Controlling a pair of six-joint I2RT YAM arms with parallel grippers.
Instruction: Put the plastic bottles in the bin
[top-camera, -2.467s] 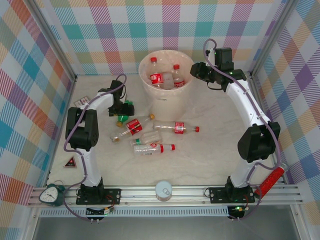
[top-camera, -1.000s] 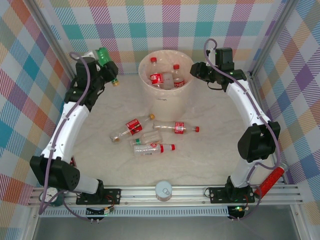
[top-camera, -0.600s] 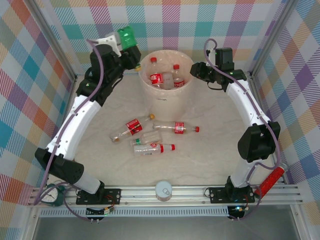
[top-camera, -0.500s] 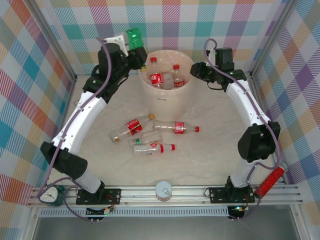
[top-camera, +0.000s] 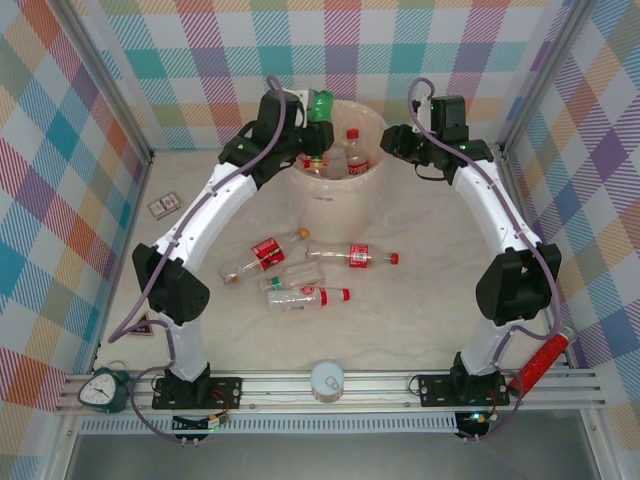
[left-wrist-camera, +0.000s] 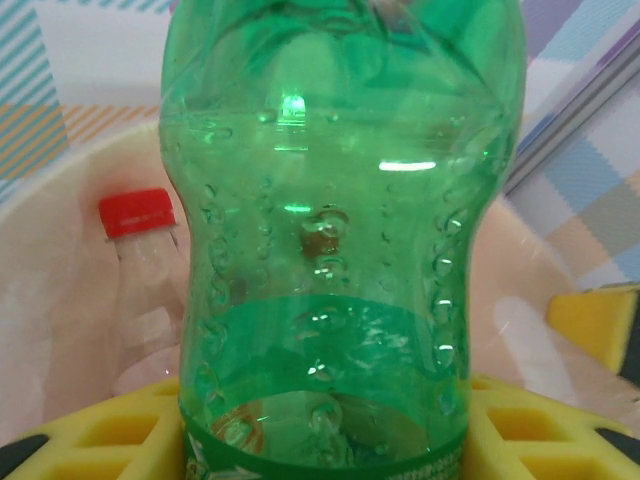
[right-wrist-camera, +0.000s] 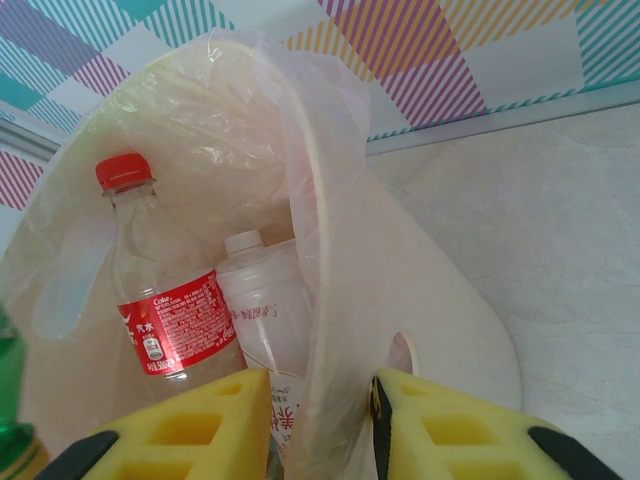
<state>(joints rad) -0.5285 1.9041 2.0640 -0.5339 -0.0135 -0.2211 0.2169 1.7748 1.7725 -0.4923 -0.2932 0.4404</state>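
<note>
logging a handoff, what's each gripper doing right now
left gripper: closed on the green bottle, over the bin.
right gripper: part open astride the bin's wall, one pad inside, one outside.

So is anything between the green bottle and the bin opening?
Nothing visible. The left gripper holds the green bottle right over the open mouth of the bin; the red-capped bottles already inside lie below it.
</note>
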